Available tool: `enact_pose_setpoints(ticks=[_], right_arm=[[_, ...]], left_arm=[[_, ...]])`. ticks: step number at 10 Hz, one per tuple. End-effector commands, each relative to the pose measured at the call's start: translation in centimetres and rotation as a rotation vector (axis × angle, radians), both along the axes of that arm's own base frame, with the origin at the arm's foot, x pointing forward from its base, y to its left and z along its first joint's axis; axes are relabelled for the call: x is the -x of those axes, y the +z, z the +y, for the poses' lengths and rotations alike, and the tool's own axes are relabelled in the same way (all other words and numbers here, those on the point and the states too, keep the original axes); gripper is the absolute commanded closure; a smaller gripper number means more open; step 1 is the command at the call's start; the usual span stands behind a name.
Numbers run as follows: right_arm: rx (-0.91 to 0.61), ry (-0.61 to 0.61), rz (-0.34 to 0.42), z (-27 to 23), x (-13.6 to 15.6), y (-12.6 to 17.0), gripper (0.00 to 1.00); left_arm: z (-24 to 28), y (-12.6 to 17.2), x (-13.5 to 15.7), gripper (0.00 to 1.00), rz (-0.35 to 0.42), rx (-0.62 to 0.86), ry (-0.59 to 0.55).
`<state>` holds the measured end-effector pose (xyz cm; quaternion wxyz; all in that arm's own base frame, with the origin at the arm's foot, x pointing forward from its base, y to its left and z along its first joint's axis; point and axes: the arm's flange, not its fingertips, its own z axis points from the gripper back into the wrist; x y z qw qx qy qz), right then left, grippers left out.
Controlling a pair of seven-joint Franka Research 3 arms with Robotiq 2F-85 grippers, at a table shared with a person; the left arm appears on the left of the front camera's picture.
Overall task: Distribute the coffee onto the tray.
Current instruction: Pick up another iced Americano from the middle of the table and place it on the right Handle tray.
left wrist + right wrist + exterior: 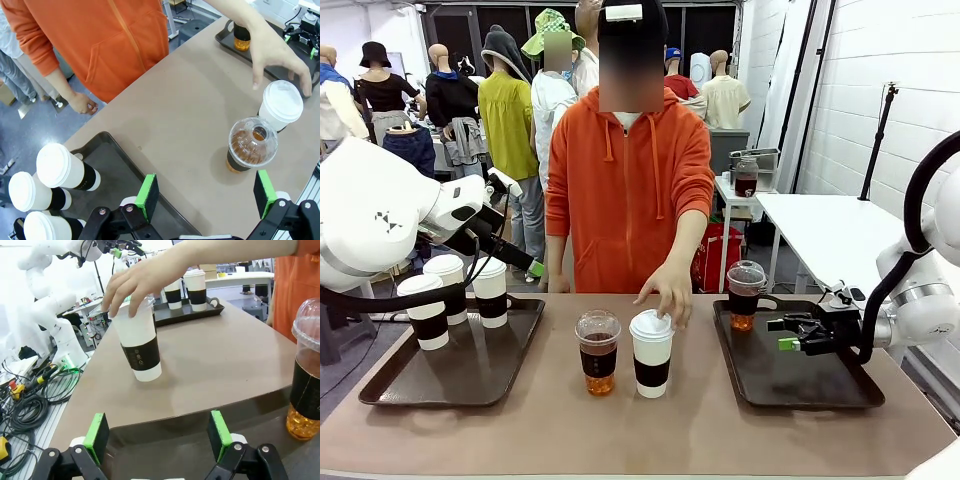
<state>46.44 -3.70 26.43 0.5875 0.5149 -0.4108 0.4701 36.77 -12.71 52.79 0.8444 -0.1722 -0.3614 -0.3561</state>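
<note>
Two cups stand mid-table: a clear dome-lidded cup [598, 350] and a white paper cup [651, 352], with the person's hand [667, 292] on its lid. Right gripper [783, 334], jaws wide and empty, hovers over the right tray [820, 390], where another clear cup [745, 295] stands. Left gripper [206, 194], equally wide and empty, hangs by the left tray [470, 375] bearing three paper cups [448, 287]. Best practice: let the hand clear, then grip the band squarely, keeping the cup upright.

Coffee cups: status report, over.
Left hand open by left tray; right hand open over right tray. Clear cup, white cup on table centre. Person's hand on white cup's lid.
</note>
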Motion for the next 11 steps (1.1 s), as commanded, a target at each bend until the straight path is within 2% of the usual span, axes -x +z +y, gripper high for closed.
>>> enact_pose_setpoints(ticks=[1, 5, 7, 11], right_arm=[[0.001, 0.000, -0.004, 0.0, 0.0, 0.2, 0.00], [0.000, -0.007, -0.012, 1.1, -0.1, -0.2, 0.00], [-0.009, -0.017, -0.053, 2.9, 0.8, -0.5, 0.00], [-0.043, -0.001, -0.074, 4.9, 2.1, -1.4, 0.00]], left_arm=[[0.1, 0.0, 0.0, 0.00, 0.004, 0.006, -0.003], [0.1, 0.0, 0.0, 0.00, 0.004, 0.006, -0.003], [0.1, 0.0, 0.0, 0.00, 0.004, 0.006, -0.003], [0.1, 0.0, 0.0, 0.00, 0.004, 0.006, -0.003]])
